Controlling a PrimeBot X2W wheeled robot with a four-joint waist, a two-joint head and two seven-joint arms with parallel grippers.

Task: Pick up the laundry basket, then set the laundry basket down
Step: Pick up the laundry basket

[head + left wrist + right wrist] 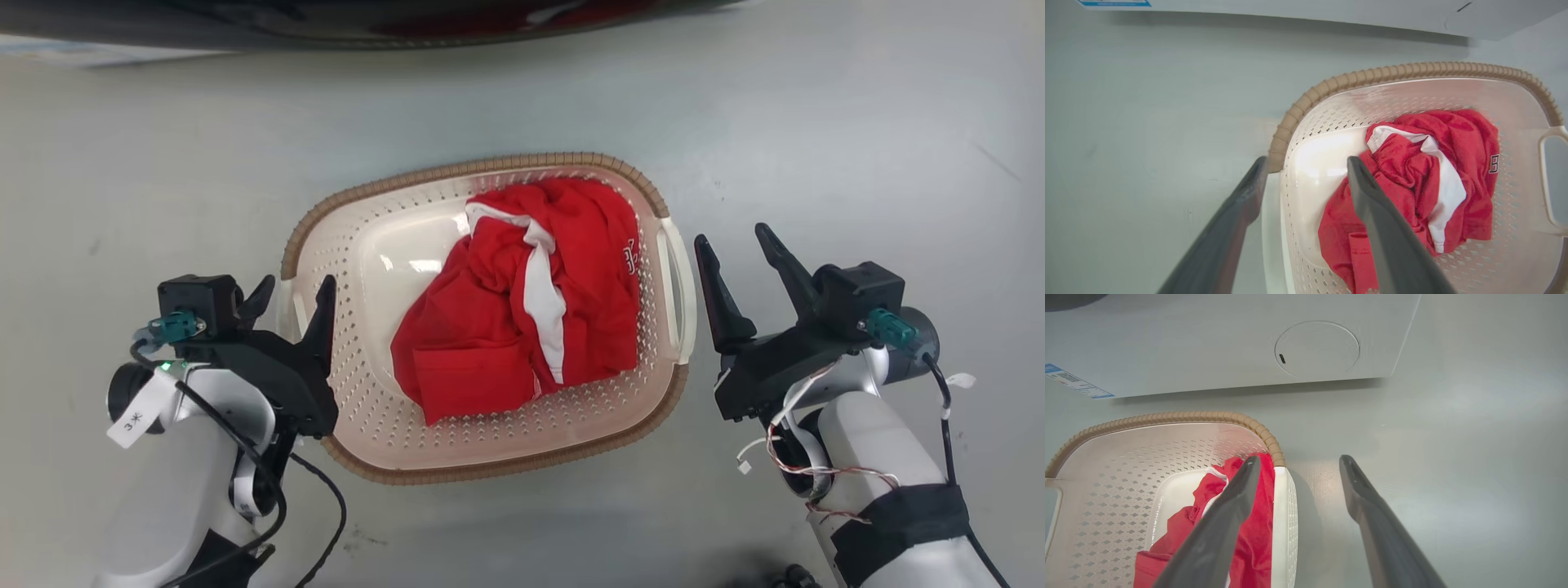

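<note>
The laundry basket (359,245) is sitting on the floor (816,122) at frame centre, apparently not yet lifted. The left claw (296,286), spread apart, is straddling its left edge. The right claw (731,237) is hovering, also spread, beside the right handle (678,286). Clamping, lifting and lowering are remaining.

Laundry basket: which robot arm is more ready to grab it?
Left. The left gripper is open, with one finger on each side of the laundry basket's left handle. The right gripper, also open, sits beside the right handle in the head view, not around it.

One laundry basket (359,237), perhaps one garment (490,327)
</note>
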